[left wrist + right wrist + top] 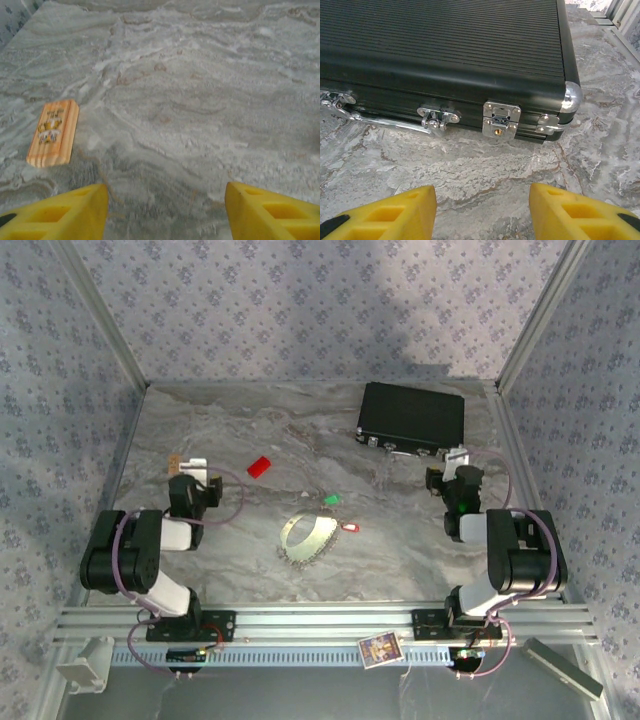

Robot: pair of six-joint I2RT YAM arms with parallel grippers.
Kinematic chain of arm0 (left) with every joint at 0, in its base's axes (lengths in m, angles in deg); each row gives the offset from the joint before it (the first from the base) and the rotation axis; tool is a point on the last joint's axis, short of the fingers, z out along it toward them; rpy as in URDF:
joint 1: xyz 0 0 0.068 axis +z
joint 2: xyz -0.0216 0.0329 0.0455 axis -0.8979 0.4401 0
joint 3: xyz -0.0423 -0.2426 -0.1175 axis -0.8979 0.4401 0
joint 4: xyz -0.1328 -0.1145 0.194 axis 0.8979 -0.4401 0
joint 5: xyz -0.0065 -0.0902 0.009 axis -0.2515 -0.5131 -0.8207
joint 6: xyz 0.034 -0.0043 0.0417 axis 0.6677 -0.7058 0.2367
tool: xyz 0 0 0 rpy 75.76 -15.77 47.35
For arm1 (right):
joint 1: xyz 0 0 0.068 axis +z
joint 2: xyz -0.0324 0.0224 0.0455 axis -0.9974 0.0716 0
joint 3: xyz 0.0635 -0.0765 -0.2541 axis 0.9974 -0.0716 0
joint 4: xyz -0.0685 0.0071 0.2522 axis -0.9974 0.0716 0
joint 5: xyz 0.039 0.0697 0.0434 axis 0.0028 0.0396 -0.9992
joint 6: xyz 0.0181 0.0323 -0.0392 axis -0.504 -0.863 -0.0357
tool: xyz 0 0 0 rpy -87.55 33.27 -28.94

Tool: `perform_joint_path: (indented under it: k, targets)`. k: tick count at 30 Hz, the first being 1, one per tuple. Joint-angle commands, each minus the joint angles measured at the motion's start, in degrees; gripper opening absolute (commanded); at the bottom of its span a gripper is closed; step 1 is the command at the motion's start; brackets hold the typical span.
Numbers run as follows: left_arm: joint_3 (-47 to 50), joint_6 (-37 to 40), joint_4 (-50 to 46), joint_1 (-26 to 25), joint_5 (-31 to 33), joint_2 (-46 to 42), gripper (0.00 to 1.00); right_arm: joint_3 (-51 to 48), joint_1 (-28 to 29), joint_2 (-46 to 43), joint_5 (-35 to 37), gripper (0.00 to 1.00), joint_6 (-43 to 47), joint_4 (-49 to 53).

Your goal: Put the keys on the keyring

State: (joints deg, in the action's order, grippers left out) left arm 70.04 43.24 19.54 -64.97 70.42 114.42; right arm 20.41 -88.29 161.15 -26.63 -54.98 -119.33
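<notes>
The keyring (305, 537), a thin silvery loop with a beaded chain, lies on the marble tabletop at the centre of the top view. The green key (331, 500) lies just behind it and the red key (349, 528) at its right side; both look apart from the loop. My left gripper (190, 464) is far to the left of them. Its yellow fingers (65, 212) stand open over bare tabletop (200, 100). My right gripper (455, 456) is off to the right, open, with its yellow fingers (575, 212) facing the black box (445, 45).
A black box (411, 418) with silver latches sits at the back right. A red block (260, 466) lies left of centre. A small wooden block (52, 132) lies ahead-left of the left gripper. Patterned walls enclose the table; a card (380, 648) rests on the near rail.
</notes>
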Motion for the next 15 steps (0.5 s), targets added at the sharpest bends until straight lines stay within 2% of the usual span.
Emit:
perform_joint_path:
  k: [1,2,15]
  targets:
    - [-4.39,-3.00,-2.80,0.99,-0.13,-0.18,0.95,0.71,-0.21,0.25,-0.43,0.54,-1.05,0.12]
    - [-3.87,-3.05,-1.17,1.23,-0.36,0.10,1.00,0.68,-0.24,0.28,-0.46,0.54,-1.05,0.05]
    - [-4.61,-3.06,-2.82,1.60,-1.99,0.09,1.00,0.75,-0.18,0.28,-0.42,0.56,-1.05,0.16]
